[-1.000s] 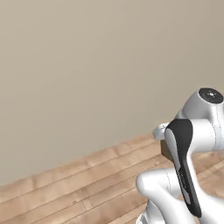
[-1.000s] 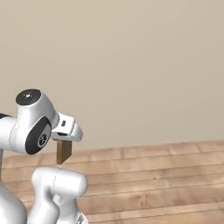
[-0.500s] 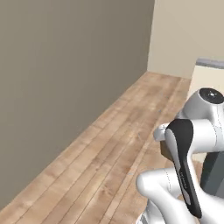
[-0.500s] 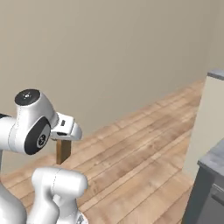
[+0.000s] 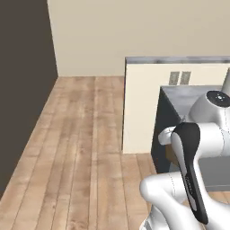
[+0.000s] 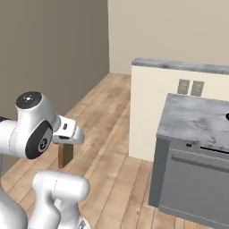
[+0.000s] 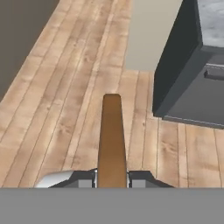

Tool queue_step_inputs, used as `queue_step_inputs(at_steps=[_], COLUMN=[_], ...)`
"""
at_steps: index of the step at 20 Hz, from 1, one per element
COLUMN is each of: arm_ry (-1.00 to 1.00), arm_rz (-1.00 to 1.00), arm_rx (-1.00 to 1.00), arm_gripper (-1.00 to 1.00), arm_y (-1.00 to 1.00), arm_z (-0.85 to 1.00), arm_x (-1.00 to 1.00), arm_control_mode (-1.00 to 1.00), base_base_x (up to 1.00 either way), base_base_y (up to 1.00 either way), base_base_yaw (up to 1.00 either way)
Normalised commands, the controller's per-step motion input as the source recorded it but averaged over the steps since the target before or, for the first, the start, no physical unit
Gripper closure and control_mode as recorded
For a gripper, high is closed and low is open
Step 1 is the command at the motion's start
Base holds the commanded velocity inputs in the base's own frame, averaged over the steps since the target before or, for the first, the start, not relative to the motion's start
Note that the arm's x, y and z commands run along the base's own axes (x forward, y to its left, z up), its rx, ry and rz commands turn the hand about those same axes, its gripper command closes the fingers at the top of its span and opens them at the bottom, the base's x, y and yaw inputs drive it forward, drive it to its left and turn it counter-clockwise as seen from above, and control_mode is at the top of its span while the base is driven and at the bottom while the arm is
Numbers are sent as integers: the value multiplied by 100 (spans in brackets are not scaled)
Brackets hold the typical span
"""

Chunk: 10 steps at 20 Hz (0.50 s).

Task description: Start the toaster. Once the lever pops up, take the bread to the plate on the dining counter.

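Pincer tips are squeezed tight on the bread, one tip on each flat side. From the hand view, the brown slice sticks out past the tips, edge-on, and hangs in the air over the wooden floor. From the right base view, the bread hangs down under the white hand, close to the robot's body. A grey cabinet with a marble top stands ahead on the right, next to a cream half wall with two grey plates on it. A dark wall is on the left.
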Motion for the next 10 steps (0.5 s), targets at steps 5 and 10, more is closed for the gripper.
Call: queue_step_inputs(at_steps=[5,10], arm_ry=[0,0], arm_rz=[0,0], arm_rx=[0,0], arm_gripper=[100,100], arm_y=[0,0], arm_z=[0,0], arm_x=[0,0], arm_control_mode=[100,100], base_base_x=[80,93], base_base_y=[91,100], base_base_yaw=[-62,-37])
